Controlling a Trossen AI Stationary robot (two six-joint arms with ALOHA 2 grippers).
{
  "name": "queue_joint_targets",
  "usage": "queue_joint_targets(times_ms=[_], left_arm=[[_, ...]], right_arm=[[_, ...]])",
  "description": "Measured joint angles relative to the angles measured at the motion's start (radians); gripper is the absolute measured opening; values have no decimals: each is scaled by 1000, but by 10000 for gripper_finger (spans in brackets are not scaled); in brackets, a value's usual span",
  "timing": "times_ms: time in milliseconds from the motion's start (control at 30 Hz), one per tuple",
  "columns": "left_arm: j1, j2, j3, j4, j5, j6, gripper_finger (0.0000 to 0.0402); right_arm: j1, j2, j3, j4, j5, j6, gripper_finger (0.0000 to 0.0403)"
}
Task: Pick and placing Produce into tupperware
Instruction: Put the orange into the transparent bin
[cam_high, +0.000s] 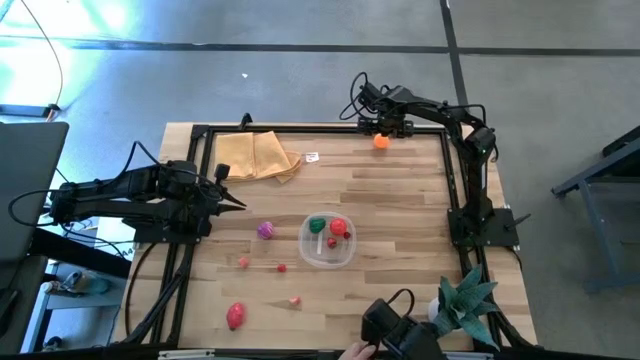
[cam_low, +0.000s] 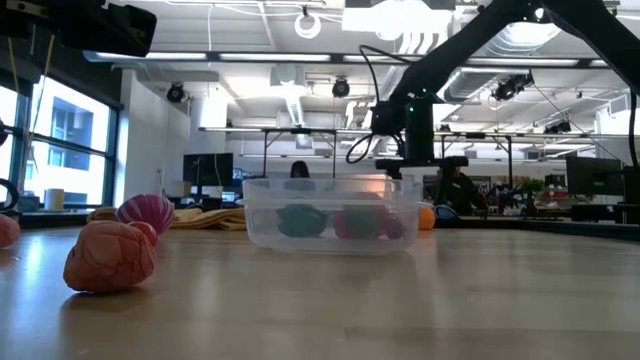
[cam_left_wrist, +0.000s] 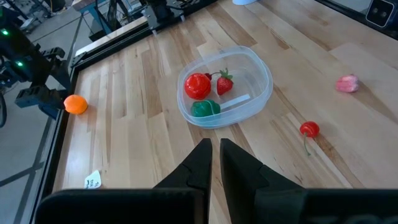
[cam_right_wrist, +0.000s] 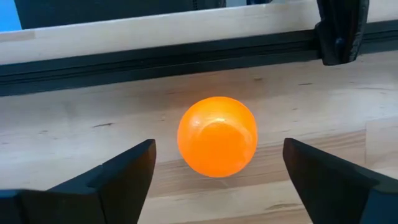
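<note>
The clear round tub (cam_high: 327, 241) stands mid-table and holds a green piece, a red one and a strawberry (cam_left_wrist: 224, 83). An orange ball (cam_high: 381, 142) rests on the table by the far rail. My right gripper (cam_right_wrist: 217, 168) is open, low over the ball (cam_right_wrist: 217, 135), one finger on either side and apart from it. My left gripper (cam_high: 235, 203) is shut and empty at the table's left side, pointing toward the tub (cam_left_wrist: 224, 84). A magenta piece (cam_high: 265, 230), two small red pieces (cam_high: 281, 267), a pink one (cam_high: 294, 300) and a larger red one (cam_high: 236, 316) lie loose on the table.
A tan folded cloth (cam_high: 257, 155) lies at the far left. A spiky green potted plant (cam_high: 465, 300) stands at the near right corner. A black frame rail (cam_right_wrist: 186, 59) runs just behind the orange ball. A person's hand (cam_high: 352, 350) shows at the near edge.
</note>
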Motion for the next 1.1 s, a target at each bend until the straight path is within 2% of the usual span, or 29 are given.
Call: queue_joint_targets(times_ms=[233, 1100], left_arm=[[0, 0, 0, 0, 0, 0, 24], [0, 0, 0, 0, 0, 0, 24]], right_arm=[[-7, 36, 0, 3, -15, -1, 359], [-12, 53, 0, 0, -14, -1, 360]])
